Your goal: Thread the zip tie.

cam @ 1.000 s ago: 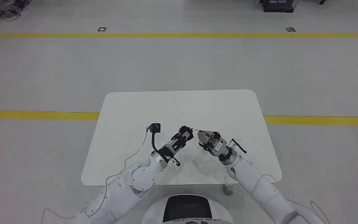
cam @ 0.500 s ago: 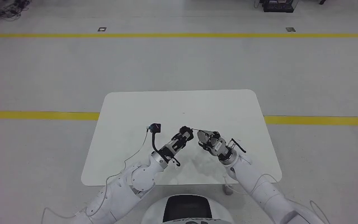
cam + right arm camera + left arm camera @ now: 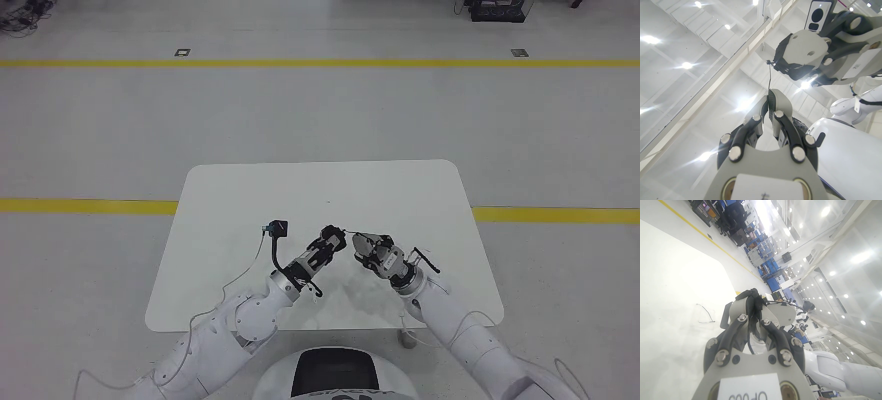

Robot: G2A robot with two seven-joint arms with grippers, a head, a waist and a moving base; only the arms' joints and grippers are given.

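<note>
**Pinched at Two Points, Clear of the Desk**

Found the zip tie point(image 3: 769, 79) lifted off the desk point(image 3: 250, 200) and gripped in two places. Saw its thin black strap clamped edge-on between the pads of the right claw point(image 3: 768, 95), pressed together with no gap at the tips. Traced the strap straight out from those tips, across a short open stretch, to the small square head. Found that head right at the tips of the left claw point(image 3: 753, 295), likewise pressed together, with ragged black pads nipping the tie just beside the head. Could not make out how much of the tie ran on inside either claw.

From above, placed both claws over the half of the desk nearer the robot, about midway across. Saw the tips turned toward each other and close together, with only the short run of strap between.

Noted a thin grey strand point(image 3: 706, 311) lying curved on the desk beyond the left claw, apart from both claws. Noted yellow lines point(image 3: 100, 206) across the pale floor around the desk.
</note>
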